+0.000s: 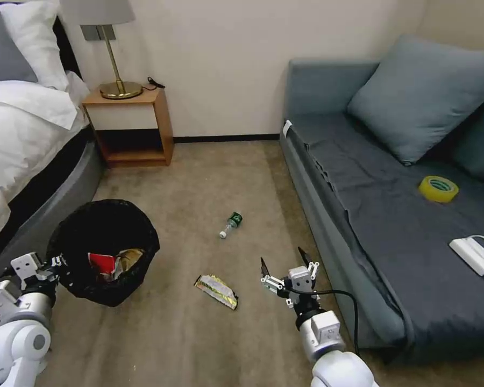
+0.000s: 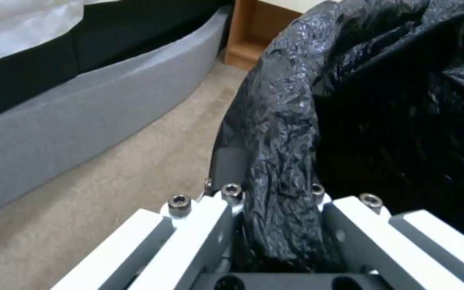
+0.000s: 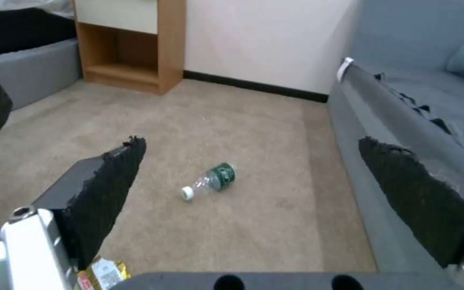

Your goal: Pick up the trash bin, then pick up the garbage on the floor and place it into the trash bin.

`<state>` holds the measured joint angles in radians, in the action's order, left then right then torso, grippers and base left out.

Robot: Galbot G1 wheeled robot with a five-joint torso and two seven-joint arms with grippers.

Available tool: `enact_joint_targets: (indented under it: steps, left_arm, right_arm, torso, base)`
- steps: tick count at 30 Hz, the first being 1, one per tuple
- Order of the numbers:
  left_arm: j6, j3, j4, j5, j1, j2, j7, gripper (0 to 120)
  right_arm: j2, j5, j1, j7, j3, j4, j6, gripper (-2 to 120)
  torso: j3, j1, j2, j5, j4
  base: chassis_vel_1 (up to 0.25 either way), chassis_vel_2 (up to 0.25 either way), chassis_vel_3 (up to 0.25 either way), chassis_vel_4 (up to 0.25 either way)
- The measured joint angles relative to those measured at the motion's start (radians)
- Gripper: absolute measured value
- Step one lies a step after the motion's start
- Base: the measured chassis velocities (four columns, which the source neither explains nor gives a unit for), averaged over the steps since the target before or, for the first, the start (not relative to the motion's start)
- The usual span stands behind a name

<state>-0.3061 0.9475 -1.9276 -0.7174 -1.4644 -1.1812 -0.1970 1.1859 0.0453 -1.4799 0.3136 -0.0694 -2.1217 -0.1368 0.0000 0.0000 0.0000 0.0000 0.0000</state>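
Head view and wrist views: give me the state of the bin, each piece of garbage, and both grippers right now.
trash bin: held at its rim, tilted, bag-lined.
left gripper: fingers shut on the bin's rim.
right gripper: open, empty, above the carpet.
red-and-white packet: inside the bin.
brown paper bag: inside the bin.
gold-green wrapper: on the carpet, flat.
bottle: on the carpet, on its side, capped.

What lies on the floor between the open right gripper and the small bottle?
Bare carpet. In the right wrist view, nothing lies between the right gripper and the bottle; the gold-green wrapper lies off to its left in the head view.
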Motion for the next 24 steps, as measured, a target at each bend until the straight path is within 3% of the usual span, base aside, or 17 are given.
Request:
enact_joint_targets:
  steps: [14,24]
  left_arm:
    - [0.000,0.006,0.008,0.003,0.000,0.005,0.007,4]
    - [-0.004,0.002,0.015,-0.004,0.002,0.006,0.020,4]
  right_arm:
    - [-0.008,0.003,0.031,-0.006,0.030,0.030,0.002,100]
    - [-0.048,0.068,0.128,-0.036,0.090,0.113,0.041,100]
  torso:
    - [0.000,0.000,0.000,0.0001,0.0001]
    - [0.000,0.000,0.000,0.0001,-0.0001]
  base:
    - [-0.142,0.131,0.136,-0.139]
    - [-0.114,0.127,0.115,-0.128]
